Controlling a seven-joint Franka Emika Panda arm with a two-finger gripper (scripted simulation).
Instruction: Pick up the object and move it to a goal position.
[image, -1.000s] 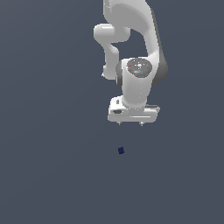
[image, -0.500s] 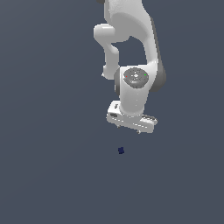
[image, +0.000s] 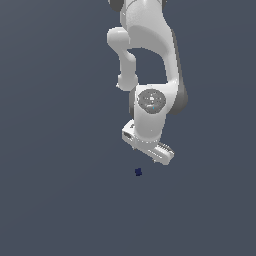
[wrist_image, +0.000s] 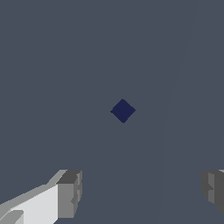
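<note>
The object is a tiny dark navy-blue cube (image: 138, 172) lying on the flat grey surface. In the wrist view the cube (wrist_image: 123, 110) sits apart from the fingers, turned like a diamond. My white gripper (image: 148, 150) hangs above the cube, a little toward the exterior view's right. It is open and empty: the two grey fingertips (wrist_image: 70, 192) stand far apart in the wrist view, with the gripper's midpoint (wrist_image: 142, 190) off the cube.
The white arm (image: 150, 60) reaches down from the top of the exterior view. The plain grey surface (image: 60, 200) spreads all around the cube.
The gripper has come lower and moved toward the cube, tilting slightly. The cube has not moved.
</note>
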